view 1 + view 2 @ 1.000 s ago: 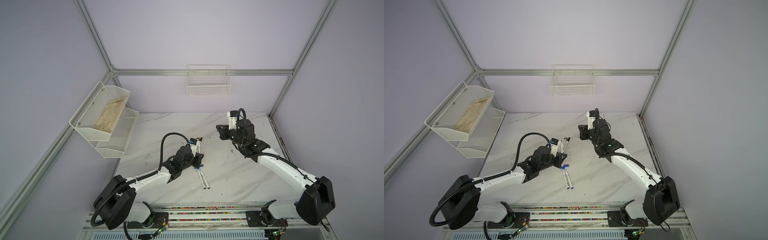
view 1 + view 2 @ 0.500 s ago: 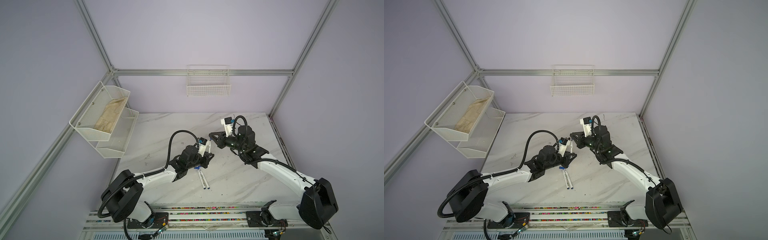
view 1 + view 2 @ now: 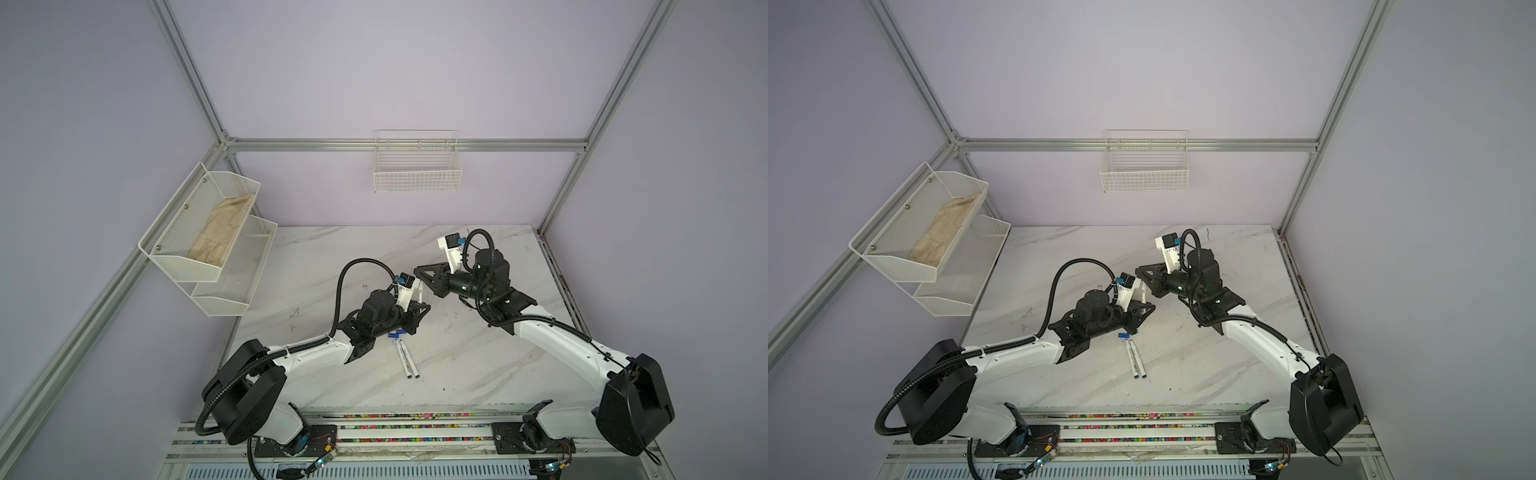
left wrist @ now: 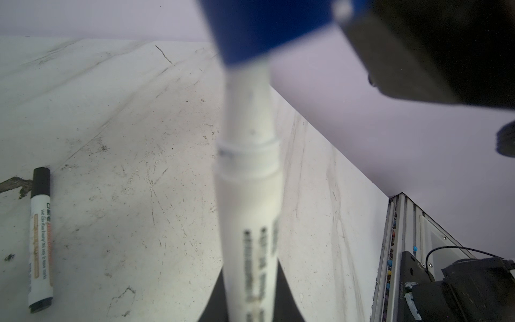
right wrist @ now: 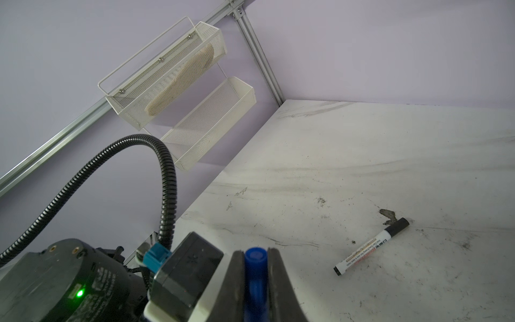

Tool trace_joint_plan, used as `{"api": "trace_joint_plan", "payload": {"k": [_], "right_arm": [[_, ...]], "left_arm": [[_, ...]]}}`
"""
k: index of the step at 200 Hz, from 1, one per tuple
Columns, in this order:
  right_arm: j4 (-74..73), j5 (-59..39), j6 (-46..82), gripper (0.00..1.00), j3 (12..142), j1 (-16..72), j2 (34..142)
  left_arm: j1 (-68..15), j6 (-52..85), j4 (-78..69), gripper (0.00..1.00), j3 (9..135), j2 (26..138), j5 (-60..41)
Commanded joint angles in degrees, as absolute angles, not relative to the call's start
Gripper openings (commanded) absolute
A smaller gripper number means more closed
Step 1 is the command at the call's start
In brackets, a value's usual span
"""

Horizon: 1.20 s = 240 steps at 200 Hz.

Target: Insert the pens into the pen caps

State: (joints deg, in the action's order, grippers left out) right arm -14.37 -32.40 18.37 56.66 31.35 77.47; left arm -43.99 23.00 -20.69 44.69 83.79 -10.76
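Nearest, a metal rail [image 3: 415, 419] with coloured specks lines the front edge of the table [image 3: 478, 374], a white marble-look slab, grey-veined, scuffed and ink-flecked. The strip of slab between the arm bases lies open. Just beyond, two pens [image 3: 406, 359] lie side by side, slim white barrels with blue ends toward the front. Two loose blue caps sit just past their far tips, beside the left arm. Above these the left gripper [image 4: 250, 278] is clenched on the held pen [image 4: 248, 195], a round white barrel with dark lettering. Its narrow nose sits in the mouth of the blue cap [image 5: 255, 255], a stubby smooth cylinder pinched between the dark pads of the right gripper [image 5: 256, 260]; the pen's collar shows outside. The black-capped pen [image 5: 370, 246] lies flat on bare slab, well apart. Farther on the slab runs open to the lilac wall, where a mesh shelf [image 3: 208, 232] hangs by the left edge and a wire basket [image 3: 417, 174] at the back.
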Motion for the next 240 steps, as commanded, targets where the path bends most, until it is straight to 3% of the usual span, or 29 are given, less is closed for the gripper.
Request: {"api": "trace_joint_plan", "payload": {"k": [1,240], "right_arm": [[-15.5,-32.2,17.8,0.00,57.9,31.2,76.9],[-12.3,-31.8,15.7,0.00,57.5,30.3,76.9]], "left_arm": [[-44.0,22.9,-24.3,0.00,48.9,83.0,-11.9],[-43.9,24.1,-26.2,0.00,47.8,82.8,-11.9]]}}
